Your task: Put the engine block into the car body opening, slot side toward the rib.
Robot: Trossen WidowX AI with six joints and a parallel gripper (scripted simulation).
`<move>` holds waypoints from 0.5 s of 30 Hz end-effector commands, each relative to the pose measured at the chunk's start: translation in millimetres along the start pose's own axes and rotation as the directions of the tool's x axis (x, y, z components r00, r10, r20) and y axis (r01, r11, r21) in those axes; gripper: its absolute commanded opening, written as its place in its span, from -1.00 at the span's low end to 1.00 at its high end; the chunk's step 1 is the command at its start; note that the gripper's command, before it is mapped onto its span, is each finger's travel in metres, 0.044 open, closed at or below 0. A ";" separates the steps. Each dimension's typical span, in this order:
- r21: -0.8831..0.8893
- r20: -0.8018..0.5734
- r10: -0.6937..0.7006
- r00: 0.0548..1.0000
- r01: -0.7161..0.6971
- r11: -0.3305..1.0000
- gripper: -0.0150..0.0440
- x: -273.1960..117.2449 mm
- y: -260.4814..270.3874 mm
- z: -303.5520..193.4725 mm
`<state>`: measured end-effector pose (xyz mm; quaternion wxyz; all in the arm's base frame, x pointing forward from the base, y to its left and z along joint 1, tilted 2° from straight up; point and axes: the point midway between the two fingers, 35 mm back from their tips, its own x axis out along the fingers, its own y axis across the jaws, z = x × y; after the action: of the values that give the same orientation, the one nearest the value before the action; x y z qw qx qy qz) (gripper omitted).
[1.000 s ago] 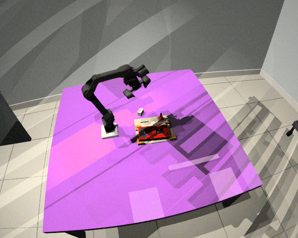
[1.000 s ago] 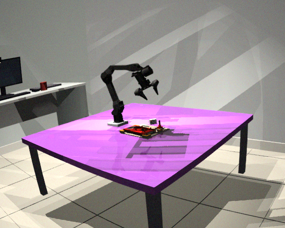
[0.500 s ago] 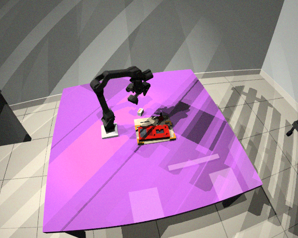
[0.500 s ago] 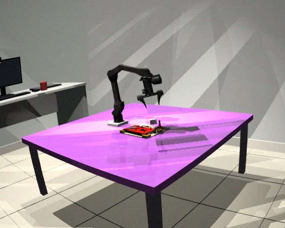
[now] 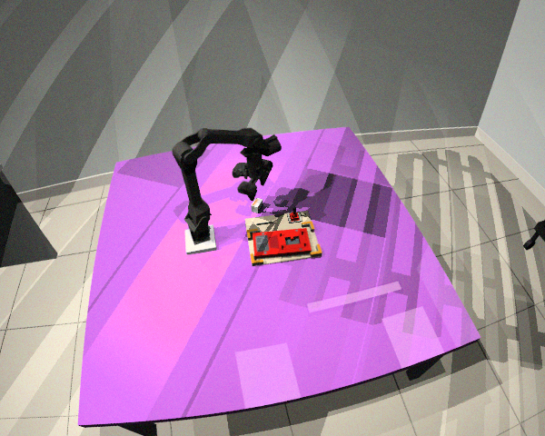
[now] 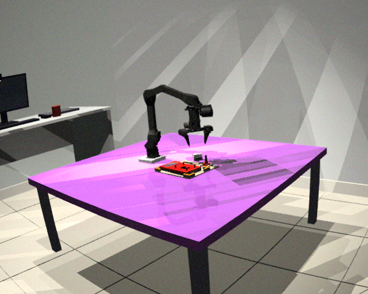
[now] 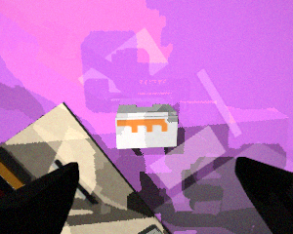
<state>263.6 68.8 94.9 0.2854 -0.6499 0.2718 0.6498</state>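
The engine block [image 5: 256,205] [image 6: 197,156] [image 7: 146,134] is a small white and grey block with an orange comb-shaped mark. It stands on the purple table just behind the beige board. The red car body [image 5: 275,241] [image 6: 170,167] lies on the board, and its opening [image 5: 292,241] shows no block in it. The rib cannot be made out. My gripper [image 5: 257,190] [image 6: 197,144] [image 7: 159,167] is wide open and empty, pointing down. It hangs above the block, with clear height between fingertips and block. In the wrist view the block sits beyond the fingertips, slightly left of the middle between them.
The beige board [image 5: 263,222] [image 7: 63,132] has orange and black corner pieces around the car body. A red piece with an upright black lever [image 5: 294,216] [image 6: 206,162] stands on the board's rear right part. The arm's white base [image 5: 200,246] [image 6: 148,160] is left of the board.
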 end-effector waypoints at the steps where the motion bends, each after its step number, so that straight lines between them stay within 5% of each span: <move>1: -0.006 0.006 0.019 1.000 -0.019 1.000 1.00 17.1 3.1 1.3; 15: -0.006 0.006 0.019 1.000 -0.019 1.000 1.00 41.2 2.6 4.6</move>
<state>259.8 71.5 60.2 0.2796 -0.6483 0.2719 0.6540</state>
